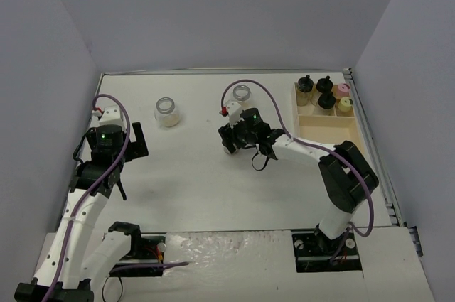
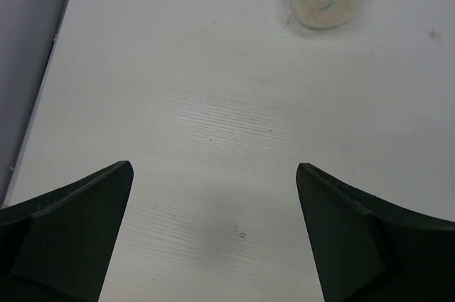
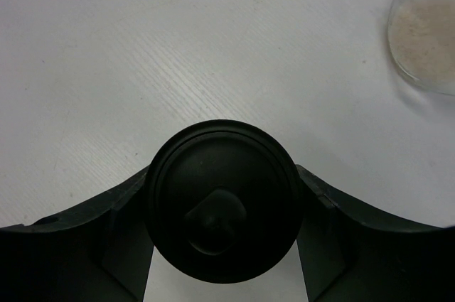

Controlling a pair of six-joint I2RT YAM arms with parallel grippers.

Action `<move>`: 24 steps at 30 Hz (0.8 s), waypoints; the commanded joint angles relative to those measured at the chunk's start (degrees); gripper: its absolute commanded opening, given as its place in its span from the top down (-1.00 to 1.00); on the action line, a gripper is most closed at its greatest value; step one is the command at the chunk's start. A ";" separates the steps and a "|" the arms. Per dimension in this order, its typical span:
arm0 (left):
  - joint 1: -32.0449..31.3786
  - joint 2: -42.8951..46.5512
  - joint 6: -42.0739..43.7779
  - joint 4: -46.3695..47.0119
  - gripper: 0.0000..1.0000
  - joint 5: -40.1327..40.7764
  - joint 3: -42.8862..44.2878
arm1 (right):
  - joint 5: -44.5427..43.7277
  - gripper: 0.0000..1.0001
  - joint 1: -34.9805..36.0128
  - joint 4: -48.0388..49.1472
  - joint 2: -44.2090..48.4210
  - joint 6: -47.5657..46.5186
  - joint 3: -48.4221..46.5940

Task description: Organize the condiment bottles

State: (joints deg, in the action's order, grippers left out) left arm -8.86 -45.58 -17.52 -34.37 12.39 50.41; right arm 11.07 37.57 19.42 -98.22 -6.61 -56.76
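Right tool (image 3: 224, 182) clamped on black-capped bottle (image 3: 222, 209); left tool (image 2: 213, 174) wide apart.

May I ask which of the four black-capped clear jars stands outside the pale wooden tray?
The black-capped jar between the right gripper's fingers, out on the table; the other three stand in the tray.

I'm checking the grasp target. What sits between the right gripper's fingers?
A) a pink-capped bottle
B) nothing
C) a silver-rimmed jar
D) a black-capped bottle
D: in the right wrist view the black-capped bottle fills the gap of the right gripper, with a finger against each side of its round cap.
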 commanded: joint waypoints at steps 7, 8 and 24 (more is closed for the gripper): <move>0.25 -0.04 0.56 2.92 -0.94 -0.88 1.97 | -10.39 1.00 -16.94 -1.18 18.00 3.67 -4.05; 0.25 -0.03 0.48 2.91 -0.94 -1.02 1.97 | -10.60 1.00 -20.48 -1.88 17.99 4.95 -4.58; 0.25 0.10 0.38 3.04 -0.94 -2.10 1.97 | -23.60 1.00 -32.74 1.94 6.32 16.52 -11.14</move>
State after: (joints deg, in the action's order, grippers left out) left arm -8.86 -45.58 -17.54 -34.37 10.47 50.41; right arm -6.66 4.92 14.36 -90.83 5.96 -63.29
